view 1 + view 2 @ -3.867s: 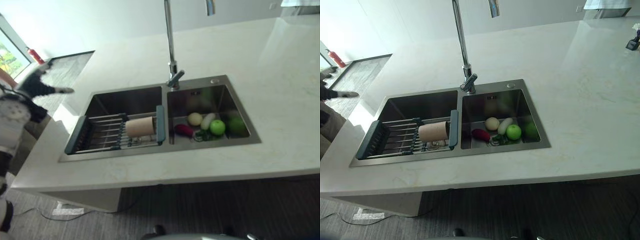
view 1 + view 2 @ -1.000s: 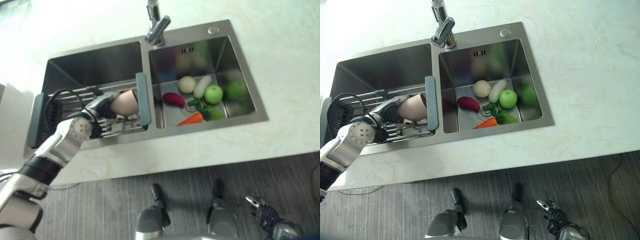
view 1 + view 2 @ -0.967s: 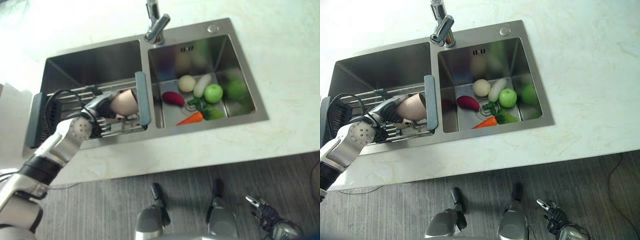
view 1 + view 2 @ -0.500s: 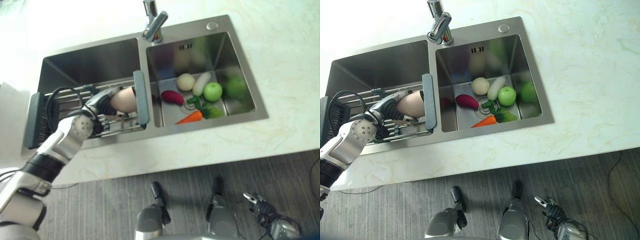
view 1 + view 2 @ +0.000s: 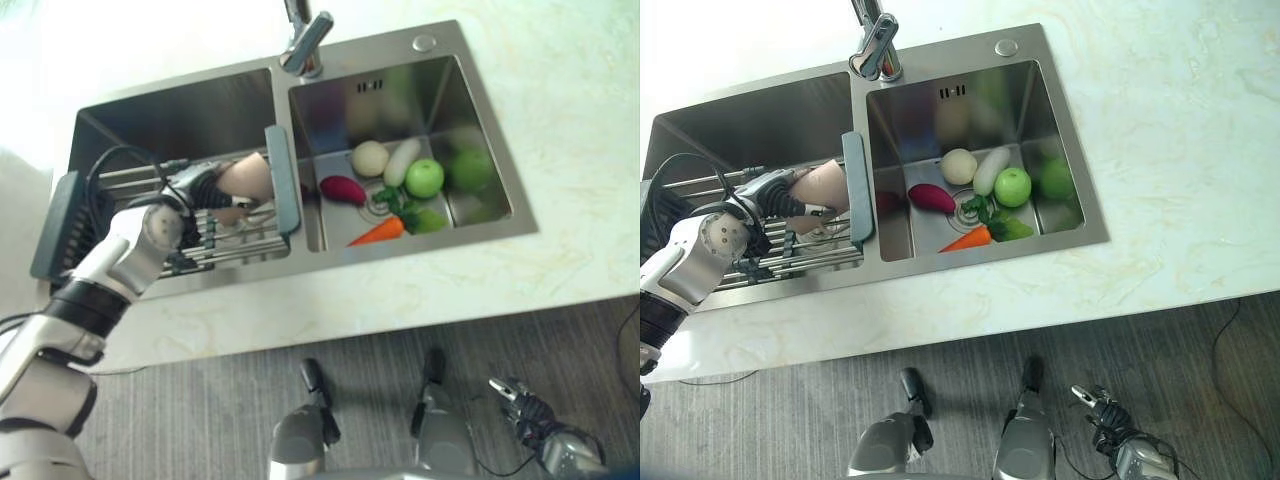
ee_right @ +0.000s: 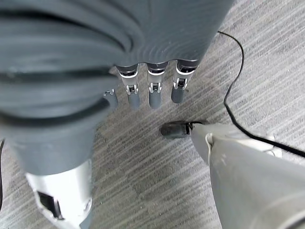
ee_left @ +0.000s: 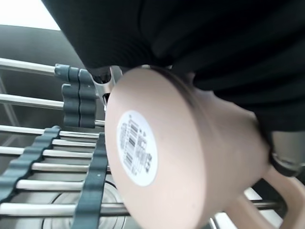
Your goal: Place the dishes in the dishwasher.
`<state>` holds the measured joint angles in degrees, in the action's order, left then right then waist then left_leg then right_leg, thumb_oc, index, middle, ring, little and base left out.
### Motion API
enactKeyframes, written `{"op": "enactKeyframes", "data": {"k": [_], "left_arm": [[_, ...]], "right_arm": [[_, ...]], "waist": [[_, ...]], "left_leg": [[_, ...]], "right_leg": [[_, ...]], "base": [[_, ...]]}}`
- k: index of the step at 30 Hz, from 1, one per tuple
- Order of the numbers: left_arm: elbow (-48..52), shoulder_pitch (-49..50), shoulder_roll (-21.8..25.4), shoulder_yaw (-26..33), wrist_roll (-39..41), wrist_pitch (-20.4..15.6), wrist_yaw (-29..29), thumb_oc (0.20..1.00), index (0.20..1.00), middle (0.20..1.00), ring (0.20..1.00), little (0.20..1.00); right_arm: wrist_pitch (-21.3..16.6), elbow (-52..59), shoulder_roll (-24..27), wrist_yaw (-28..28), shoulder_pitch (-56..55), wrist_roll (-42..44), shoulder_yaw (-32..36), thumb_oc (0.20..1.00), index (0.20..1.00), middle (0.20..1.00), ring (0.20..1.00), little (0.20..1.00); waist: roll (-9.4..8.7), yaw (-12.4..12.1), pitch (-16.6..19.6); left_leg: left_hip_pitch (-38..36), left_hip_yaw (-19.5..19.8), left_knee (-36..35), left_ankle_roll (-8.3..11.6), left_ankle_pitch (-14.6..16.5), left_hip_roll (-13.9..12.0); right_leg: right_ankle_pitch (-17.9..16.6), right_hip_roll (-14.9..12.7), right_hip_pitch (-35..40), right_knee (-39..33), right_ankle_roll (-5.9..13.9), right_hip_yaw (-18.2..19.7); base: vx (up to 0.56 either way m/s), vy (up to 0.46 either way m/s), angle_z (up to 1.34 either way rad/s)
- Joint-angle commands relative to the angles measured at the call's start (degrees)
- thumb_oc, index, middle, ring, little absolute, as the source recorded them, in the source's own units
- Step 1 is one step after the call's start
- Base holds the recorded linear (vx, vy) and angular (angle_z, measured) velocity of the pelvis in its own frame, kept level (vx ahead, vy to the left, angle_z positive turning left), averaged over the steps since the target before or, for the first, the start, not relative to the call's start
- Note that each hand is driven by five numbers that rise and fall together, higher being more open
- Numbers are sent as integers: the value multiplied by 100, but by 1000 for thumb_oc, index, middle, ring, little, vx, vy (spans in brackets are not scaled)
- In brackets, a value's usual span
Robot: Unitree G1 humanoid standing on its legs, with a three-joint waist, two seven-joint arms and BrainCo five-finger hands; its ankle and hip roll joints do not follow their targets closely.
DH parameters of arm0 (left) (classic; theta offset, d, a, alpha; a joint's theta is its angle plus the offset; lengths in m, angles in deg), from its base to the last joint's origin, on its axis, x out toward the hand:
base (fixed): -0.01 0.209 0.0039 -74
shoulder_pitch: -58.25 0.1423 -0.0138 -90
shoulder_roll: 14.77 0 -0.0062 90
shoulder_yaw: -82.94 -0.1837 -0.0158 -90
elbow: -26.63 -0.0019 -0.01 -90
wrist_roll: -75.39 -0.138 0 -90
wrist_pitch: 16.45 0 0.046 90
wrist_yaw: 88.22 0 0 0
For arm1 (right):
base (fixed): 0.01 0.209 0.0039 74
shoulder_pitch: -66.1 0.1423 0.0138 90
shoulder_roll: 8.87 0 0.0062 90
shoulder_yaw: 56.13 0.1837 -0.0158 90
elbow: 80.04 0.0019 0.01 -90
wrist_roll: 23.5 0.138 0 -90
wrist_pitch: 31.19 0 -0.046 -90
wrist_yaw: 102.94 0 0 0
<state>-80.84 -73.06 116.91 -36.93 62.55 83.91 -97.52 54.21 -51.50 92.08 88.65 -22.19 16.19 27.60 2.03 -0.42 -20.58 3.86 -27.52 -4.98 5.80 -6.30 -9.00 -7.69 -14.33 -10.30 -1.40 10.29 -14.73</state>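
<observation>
Left eye view: the left robot hand [image 5: 200, 188] is curled round a pink mug [image 5: 245, 180] lying on the drying rack [image 5: 60, 215] over the left basin of the sink [image 5: 180, 110]; vegetables, including a carrot [image 5: 377, 231] and a green apple [image 5: 425, 178], sit in the right basin. Right eye view: same arrangement; the right robot hand [image 5: 1105, 415] hangs low near the floor. Left wrist view: mug base and handle visible, rack bars just beneath. Right wrist view: fingers [image 6: 155, 95] straight, holding nothing. Recommendation: lift straight up, clearing the rack end before swinging away. Compared with half a second earlier, the grasp has tightened; the camera has also shifted.
</observation>
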Motion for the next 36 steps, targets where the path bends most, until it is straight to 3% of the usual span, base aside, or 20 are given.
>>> {"op": "enactKeyframes", "data": {"k": [1,9,12,22,36], "left_arm": [[-450,230,-117,-601,-336,189,-460,200,200,200,200,200],[-297,265,126,-543,-584,165,-245,200,200,200,200,200],[-37,335,370,-328,-937,170,72,200,200,200,200,200],[232,729,706,176,-1044,213,586,200,200,200,200,200],[258,1552,976,908,-1410,73,709,200,200,200,200,200]], "right_arm": [[-103,14,147,79,281,341,-30,1000,1000,1000,1000,1000],[-125,60,137,96,214,348,8,1000,1000,1000,1000,1000],[-185,36,97,149,122,363,57,1000,1000,1000,1000,1000],[-163,92,66,159,-79,370,198,1000,1000,1000,1000,1000],[-15,58,-80,199,-436,268,398,1000,1000,1000,1000,1000]], "waist": [[1,120,-161],[54,98,-110],[80,58,-91],[145,-11,2],[332,-61,522]], "left_leg": [[405,354,467,313,199,-365],[320,353,420,300,217,-307],[317,303,387,234,154,-259],[211,349,331,198,196,-167],[-229,525,214,131,406,49]], "right_leg": [[172,-560,-253,593,471,-622],[177,-588,-168,563,471,-650],[106,-615,-136,535,471,-731],[160,-619,9,508,471,-766],[420,-556,513,463,471,-663]], "base": [[0,0,0],[0,0,0],[-13,2,-1],[-1,-1,0],[52,2,7]]}}
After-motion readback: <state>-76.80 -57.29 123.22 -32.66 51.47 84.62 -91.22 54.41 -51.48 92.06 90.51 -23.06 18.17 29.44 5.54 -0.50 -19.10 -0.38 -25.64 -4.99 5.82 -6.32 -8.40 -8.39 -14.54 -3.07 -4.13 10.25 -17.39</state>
